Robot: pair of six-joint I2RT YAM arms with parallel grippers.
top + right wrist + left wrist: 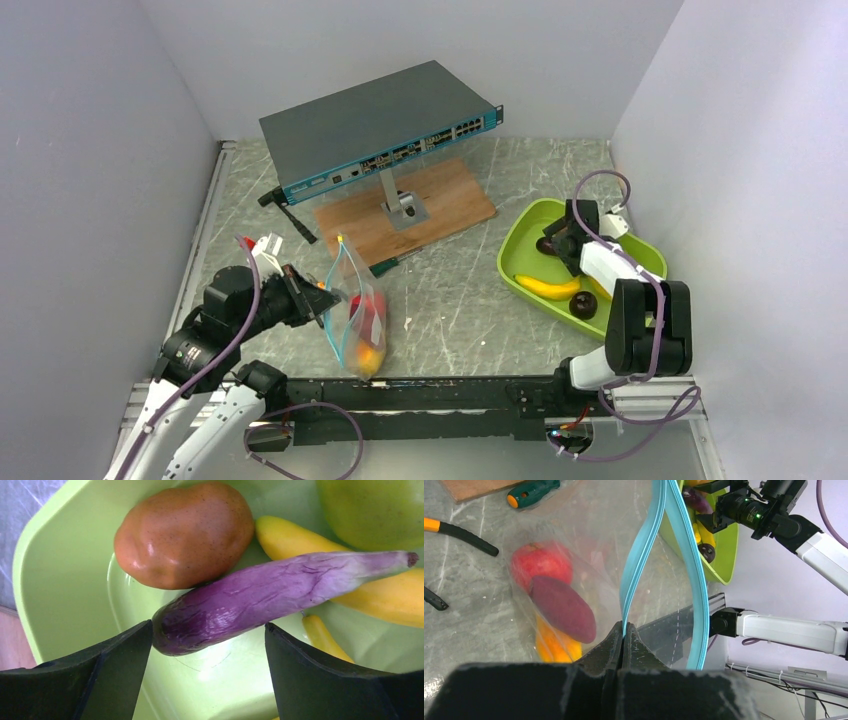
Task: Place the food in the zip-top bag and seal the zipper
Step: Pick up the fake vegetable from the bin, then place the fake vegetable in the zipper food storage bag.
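Pinching the zipper (639, 560) between closed fingers, the left gripper (623, 632) holds the bag (352, 318) up by one lip. The other lip bows away, so the mouth gapes. An apple (541, 562), a reddish piece (564, 607) and an orange (553, 647) lie inside, near the table's front rail. A stretch of table (450, 300) separates the bag from the tray (520, 232), which sits close to the right wall. There the right gripper (208, 625) hangs inside the tray rim with its jaws spread wide astride the eggplant's (260, 595) thick end. One finger is just beside it and the other stands apart. The brown fruit (185, 535) touches the eggplant. The banana (300, 542) and pear (375, 510) crowd the far side.
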